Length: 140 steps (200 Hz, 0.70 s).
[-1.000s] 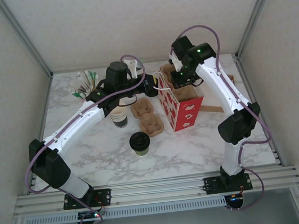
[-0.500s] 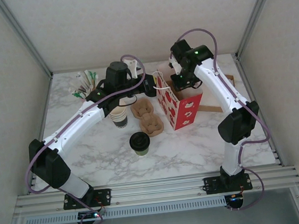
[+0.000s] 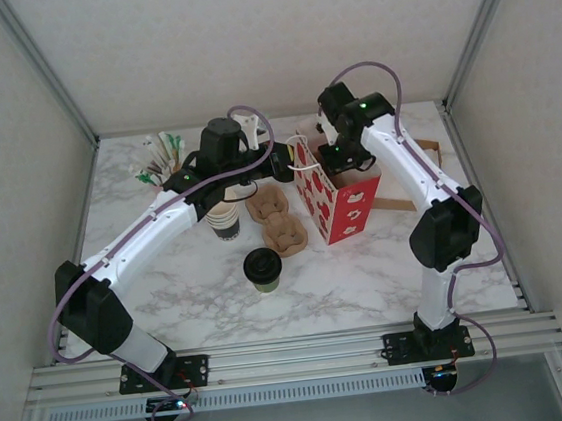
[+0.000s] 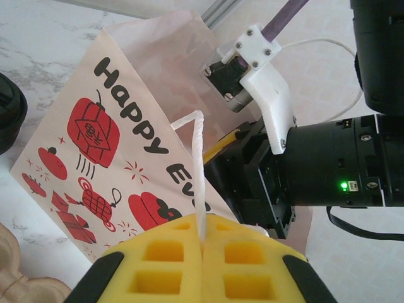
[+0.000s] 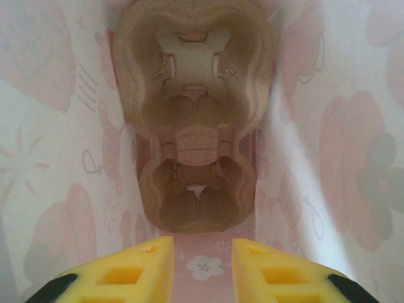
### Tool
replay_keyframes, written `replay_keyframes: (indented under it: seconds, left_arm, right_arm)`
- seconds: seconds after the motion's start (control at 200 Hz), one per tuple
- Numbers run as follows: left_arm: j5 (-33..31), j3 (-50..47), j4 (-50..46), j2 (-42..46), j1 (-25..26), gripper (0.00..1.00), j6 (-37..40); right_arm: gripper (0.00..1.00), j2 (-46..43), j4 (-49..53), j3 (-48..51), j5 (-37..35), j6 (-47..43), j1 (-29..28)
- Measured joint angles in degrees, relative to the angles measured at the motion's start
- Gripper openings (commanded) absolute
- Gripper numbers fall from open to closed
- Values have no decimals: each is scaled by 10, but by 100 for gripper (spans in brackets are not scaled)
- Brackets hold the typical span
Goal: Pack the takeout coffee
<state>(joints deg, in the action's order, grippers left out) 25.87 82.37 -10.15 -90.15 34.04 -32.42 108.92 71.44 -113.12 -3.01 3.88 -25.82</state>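
red and white paper bag with black letters: "happy", then "eve", the rest hidden. red drawings under the words. stands upright on the marble table, top open. inside, down at the bottom, a brown cardboard cup tray with two empty holes. takeout coffee well outside the bag, on the table nearer the front: one small paper cup, dark at the base, with a round black lid on top. just behind it, one more brown tray and a stack of cups. left gripper pinched tight on the bag's white handle. right gripper down inside the bag, yellow fingers apart, nothing between.
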Motion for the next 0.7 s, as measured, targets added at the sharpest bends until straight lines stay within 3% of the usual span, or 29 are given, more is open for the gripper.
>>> replay_keyframes:
  seconds: [0.701]
  left_arm:
    - [0, 0, 0, 0, 0, 0, 4]
  right_arm:
    - [35, 68, -44, 47, -4, 7, -9]
